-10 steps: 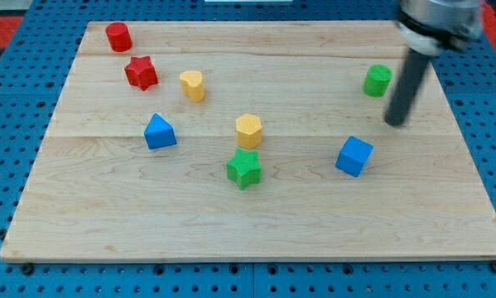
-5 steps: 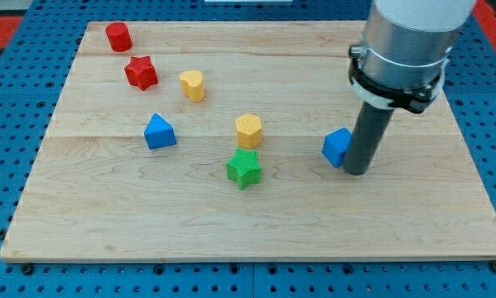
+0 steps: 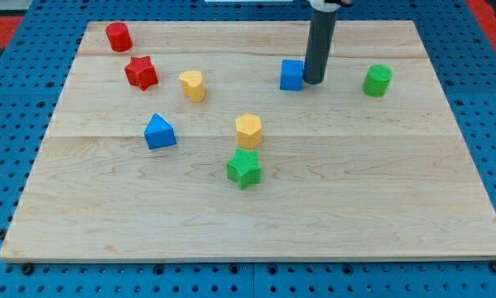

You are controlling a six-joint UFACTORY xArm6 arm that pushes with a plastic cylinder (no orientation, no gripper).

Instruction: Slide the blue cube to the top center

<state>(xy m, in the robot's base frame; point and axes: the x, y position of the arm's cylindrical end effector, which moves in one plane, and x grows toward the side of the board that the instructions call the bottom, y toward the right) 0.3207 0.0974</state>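
Nearest the view's bottom the wooden board carries nothing. First thing up is the green star, with the yellow hexagonal block just above it, close but whether touching I can't tell. To their left, the blue triangular block sits alone.

Further up, the blue cube sits in the upper part of the board, a bit right of centre. My tip is touching or just beside its right face. No jaws on this tool, just a bare rod, so nothing is held; it only bears against the cube's side.

Same band: green cylinder well apart to the right, yellow block and red star off to the left. Red cylinder is farthest, near the top left corner.

Status, my read: most of the way there. Cube is in the upper third but not yet against the top edge region, and it sits slightly right of the midline. What's left looks like a short push up and a little left.

Problem: the tip is on the cube's right side, which suits a leftward shove only. For the upward part I'd want to get below it. Path to top centre has no other blocks in it.
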